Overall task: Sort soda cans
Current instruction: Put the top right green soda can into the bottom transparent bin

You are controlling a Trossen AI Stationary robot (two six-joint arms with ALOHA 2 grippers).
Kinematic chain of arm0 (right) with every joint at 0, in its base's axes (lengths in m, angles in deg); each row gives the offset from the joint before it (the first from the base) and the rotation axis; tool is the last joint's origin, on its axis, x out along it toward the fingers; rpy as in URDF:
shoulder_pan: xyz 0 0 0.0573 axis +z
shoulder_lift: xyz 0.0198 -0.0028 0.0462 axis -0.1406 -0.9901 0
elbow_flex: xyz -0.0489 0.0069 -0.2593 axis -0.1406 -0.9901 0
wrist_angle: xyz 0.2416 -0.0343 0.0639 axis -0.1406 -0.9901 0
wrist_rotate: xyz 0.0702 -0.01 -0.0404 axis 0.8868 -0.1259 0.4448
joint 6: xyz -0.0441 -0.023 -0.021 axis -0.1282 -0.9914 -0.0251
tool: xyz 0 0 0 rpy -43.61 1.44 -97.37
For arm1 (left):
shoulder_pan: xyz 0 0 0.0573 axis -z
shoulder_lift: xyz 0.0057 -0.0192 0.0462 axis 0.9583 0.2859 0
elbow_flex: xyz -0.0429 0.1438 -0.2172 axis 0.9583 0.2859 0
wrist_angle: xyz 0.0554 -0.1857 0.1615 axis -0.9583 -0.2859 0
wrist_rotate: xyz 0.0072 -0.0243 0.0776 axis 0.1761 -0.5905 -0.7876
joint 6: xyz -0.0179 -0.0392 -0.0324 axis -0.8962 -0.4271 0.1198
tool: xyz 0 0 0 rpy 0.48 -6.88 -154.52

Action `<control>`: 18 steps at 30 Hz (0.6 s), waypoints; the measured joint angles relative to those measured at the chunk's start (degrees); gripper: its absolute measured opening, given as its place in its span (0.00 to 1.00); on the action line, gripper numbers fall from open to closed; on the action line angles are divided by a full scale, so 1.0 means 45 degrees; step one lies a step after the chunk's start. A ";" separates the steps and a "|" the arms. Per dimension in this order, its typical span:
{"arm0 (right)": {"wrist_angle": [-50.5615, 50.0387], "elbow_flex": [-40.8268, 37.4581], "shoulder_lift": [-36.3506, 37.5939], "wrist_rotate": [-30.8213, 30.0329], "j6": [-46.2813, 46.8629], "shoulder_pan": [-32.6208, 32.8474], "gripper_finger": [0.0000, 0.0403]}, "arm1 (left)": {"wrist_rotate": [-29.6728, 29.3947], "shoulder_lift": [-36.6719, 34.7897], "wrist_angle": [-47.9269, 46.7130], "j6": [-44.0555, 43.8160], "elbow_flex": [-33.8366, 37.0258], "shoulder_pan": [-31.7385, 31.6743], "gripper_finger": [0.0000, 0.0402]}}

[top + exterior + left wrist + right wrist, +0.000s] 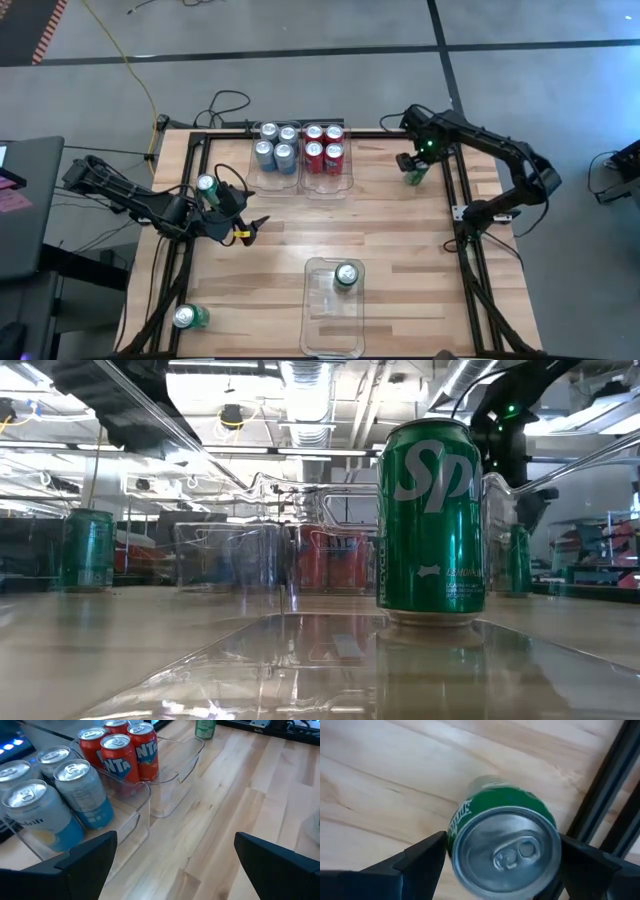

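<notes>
Cans are spread over the wooden tabletop (400, 240). Four silver-blue cans (275, 146) stand in a clear bin (262, 182) at the far centre, four red cans (323, 146) in a second clear bin (330, 188) touching it on the right. A third clear bin (335, 325) sits at the near centre and holds one upright green can (346, 276), near its far end; the remainder of that bin is open.

Three green cans stand on bare wood. One (415, 172) is near the far right edge, just inside the black frame rail (465, 190). The right gripper (412, 166) is over it with fingers (415, 865) spread to either side of the can; contact cannot be confirmed. The rail runs close beside that can, leaving little room on that side. A second (206, 186) stands at the left, just beside the left arm. The third (188, 317) stands at the near left corner, close to the tabletop edge.

The left gripper (252, 226) hangs over open wood left of centre, fingers (85, 857) spread and holding nothing. Its wrist view faces the two far bins across unobstructed planks.

Cans are smooth cylinders with silver pull-tab tops. Bins are thin, glossy, rectangular with rounded corners. The tabletop is pale planked wood, bordered by black metal framing. Central tabletop between the far bins and near bin is unoccupied.
</notes>
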 joint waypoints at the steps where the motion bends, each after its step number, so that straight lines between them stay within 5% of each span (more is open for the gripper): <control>1: 0.0167 -0.0146 -0.0003 0.0002 0.0000 0.0002 0.90 | -0.0073 0.0000 0.0005 0.0035 0.0000 0.0000 0.99; 13: 0.0798 -0.0896 0.0019 -0.0235 -0.0056 0.0486 0.75 | -0.0188 0.0000 0.0015 0.0230 0.0004 -0.0423 0.99; 18: 0.0504 -0.0772 0.0083 -0.0377 0.0244 0.1883 0.74 | -0.0183 0.0000 0.0015 0.0218 0.0005 -0.0423 0.99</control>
